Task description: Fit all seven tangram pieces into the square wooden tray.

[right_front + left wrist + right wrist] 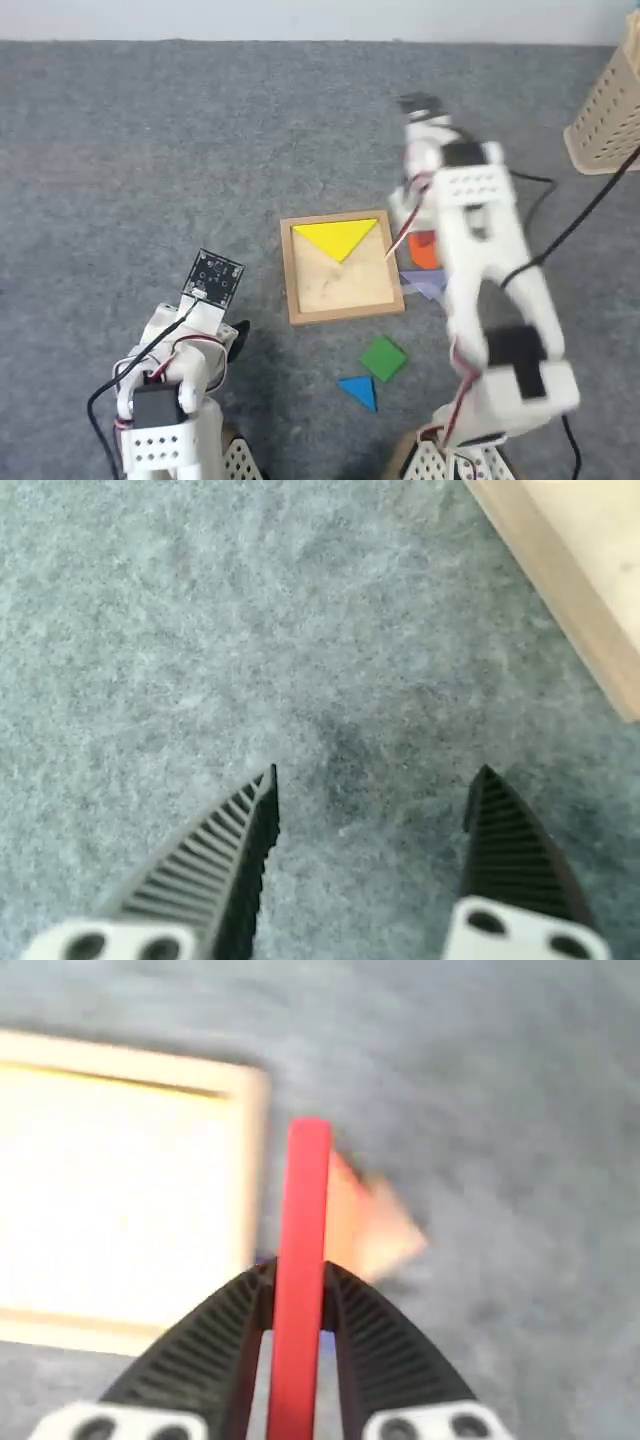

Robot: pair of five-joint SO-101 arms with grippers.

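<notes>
fingers of the left gripper (378, 775) stand wide apart over bare grey felt (150, 630), with a corner of the wooden tray (575, 590) just beyond them. moving right in the high view, we see the tray lying flat mid-table, a yellow triangle (335, 238) already seated against its far edge; the rest of its floor is bare wood. off the tray's near right corner, toward the arms, lie a green square (383, 357) and a blue triangle (359, 389), near each other on the felt. further right, just beside the tray's right rim, sit a purple piece (426, 284) and an orange piece (424, 252), partly under the right arm. the right gripper (297, 1275) is clamped on a red piece (308, 1180), held on edge just outside that rim. we judge the step in hand to be carrying the red piece in. next we would need to bring it over the open wood, lay it flat and turn it to match the yellow triangle's edge before letting go.
</notes>
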